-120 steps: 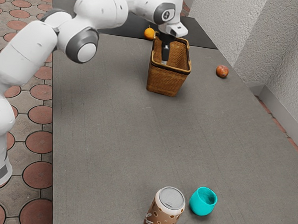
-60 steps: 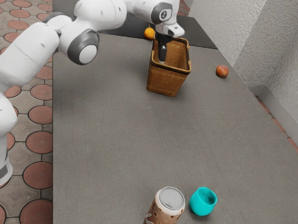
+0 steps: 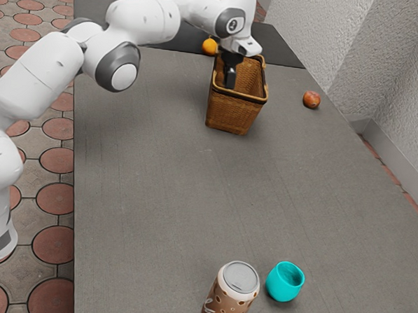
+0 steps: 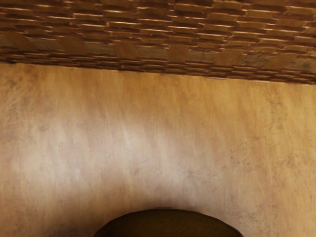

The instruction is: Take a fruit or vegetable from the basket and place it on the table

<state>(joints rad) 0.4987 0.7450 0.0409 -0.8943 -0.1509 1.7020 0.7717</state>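
In the exterior view my gripper (image 3: 230, 82) points down into the mouth of the wicker basket (image 3: 233, 114), near the rim on the exterior view's left. Whether it is open or shut cannot be made out. Within the basket, the wrist view has the pale wooden-looking bottom (image 4: 148, 133) and a woven wall (image 4: 163, 29). A dark, brownish rounded thing (image 4: 168, 224) lies at that view's lower edge, just under or at my hand; what it is, and whether it is held, is unclear.
On the grey table (image 3: 158, 189), an orange fruit (image 3: 210, 46) sits behind the basket and a reddish fruit (image 3: 311, 99) to its right in the exterior view. A brown patterned can (image 3: 231, 294) and a turquoise cup (image 3: 284, 282) stand near that view's bottom.
My hand has shifted slightly, first toward the exterior view's left and then part way back, staying at the basket's mouth. The basket and the loose fruits have kept their places.
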